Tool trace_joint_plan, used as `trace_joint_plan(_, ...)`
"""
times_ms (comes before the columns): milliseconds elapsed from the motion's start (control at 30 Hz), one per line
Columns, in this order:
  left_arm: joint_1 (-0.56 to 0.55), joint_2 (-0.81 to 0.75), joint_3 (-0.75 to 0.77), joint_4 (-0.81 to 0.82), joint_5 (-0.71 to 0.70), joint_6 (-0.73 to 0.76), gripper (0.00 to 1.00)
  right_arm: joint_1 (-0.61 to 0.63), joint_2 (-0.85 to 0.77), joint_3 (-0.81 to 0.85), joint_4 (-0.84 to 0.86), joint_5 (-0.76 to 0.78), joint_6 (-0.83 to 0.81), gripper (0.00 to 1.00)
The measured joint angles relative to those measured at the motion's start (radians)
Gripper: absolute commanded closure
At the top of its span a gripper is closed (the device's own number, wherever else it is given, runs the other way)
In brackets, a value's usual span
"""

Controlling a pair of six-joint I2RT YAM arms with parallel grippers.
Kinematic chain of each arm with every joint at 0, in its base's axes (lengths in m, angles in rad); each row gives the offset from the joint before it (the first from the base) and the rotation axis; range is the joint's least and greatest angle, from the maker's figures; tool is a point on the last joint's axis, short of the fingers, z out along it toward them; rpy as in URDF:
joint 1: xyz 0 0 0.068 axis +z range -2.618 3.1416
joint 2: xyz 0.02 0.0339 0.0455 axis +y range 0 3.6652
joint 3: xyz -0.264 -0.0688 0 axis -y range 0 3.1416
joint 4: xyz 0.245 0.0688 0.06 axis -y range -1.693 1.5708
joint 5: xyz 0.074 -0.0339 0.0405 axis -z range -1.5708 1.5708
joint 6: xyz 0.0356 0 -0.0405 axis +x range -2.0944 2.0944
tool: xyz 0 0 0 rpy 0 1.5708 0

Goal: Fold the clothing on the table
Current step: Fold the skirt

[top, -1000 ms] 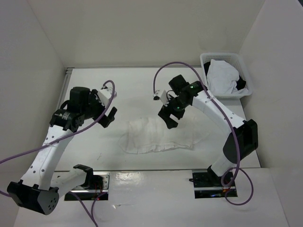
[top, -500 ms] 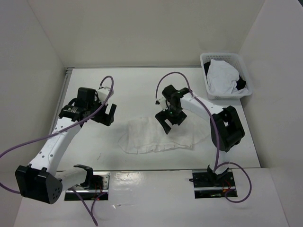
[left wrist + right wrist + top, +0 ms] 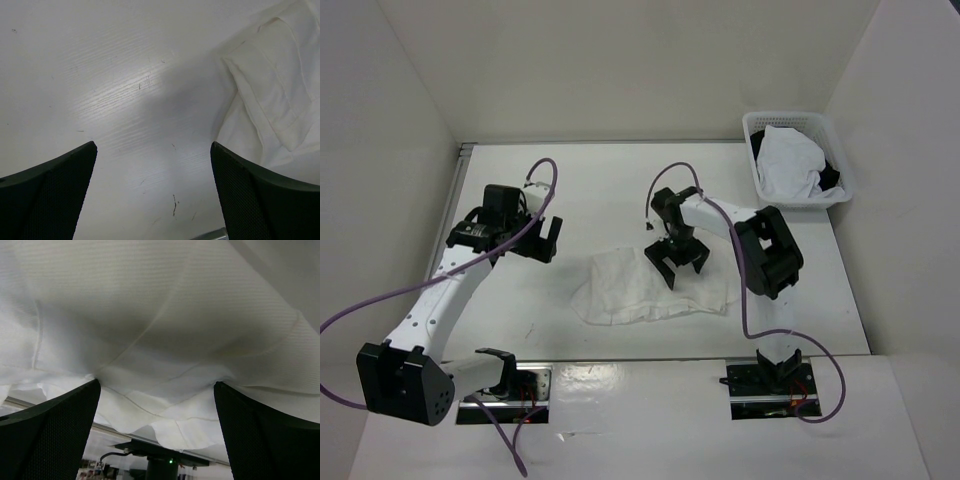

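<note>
The clothing (image 3: 650,288) is a thin white piece that lies flat, but crumpled, on the table (image 3: 600,190), a little in front of the middle and between the two arms. It is wider than it is deep, with an uneven outline and some layers folded over each other. In the right wrist view its fabric shows fine ribs, soft creases and a few long seams. In the left wrist view one folded corner with a stitched hem is seen. The right pincer (image 3: 678,266) is over the middle of the clothing with its fingers wide apart and nothing clamped between them. The left pincer (image 3: 542,240) is also apart and empty, over bare table to the left of the clothing. One second ago the right arm reached in from the right side. Now its elbow is drawn in and the pincer stands nearer and lower over the fabric. The left pincer has shifted only a little, and the clothing has stayed in almost the same place.
</note>
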Motion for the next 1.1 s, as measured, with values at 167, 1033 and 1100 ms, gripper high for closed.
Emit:
trace_joint_plan(167,0.000,-0.001,0.000,0.005,-0.013,-0.002,0.00,0.003,0.099,0.134,-0.091,0.029,0.010,0.02)
trace_joint_plan(1033,0.065,0.274,0.062,0.016,0.150,0.060,0.01,0.037,0.462,0.814,-0.071,0.022,-0.219,0.02)
trace_joint_plan(1100,0.114,0.384,0.098,0.018,0.230,0.093,0.01,0.037,0.449,0.790,-0.047,0.015,-0.232,0.02)
